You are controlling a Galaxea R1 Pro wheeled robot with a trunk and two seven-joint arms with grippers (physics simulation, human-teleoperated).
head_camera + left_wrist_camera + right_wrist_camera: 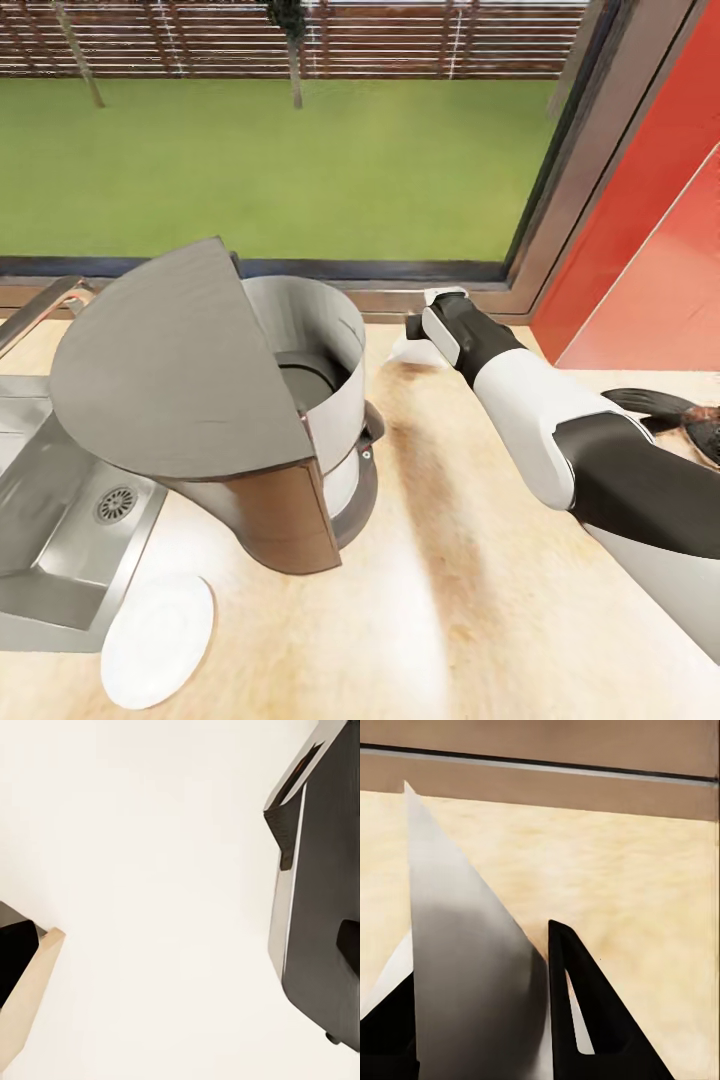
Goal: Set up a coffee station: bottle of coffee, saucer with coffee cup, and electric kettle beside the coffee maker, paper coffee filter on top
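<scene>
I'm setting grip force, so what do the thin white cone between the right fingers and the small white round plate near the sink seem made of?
The thin white cone-shaped paper filter looks like matte paper: sheet-thin, sharp-pointed, creased flat between the right gripper fingers. The small white round saucer looks like smooth glazed ceramic, though in this render it could be plastic.

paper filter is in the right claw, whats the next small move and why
Probably lift the right claw and carry it toward the coffee maker. In the wrist view, the paper filter stands between the claw's fingers, so it looks gripped. In the head view, the claw sits low over the countertop near the window, beside the machine and below its flat top, where the filter should go.
</scene>
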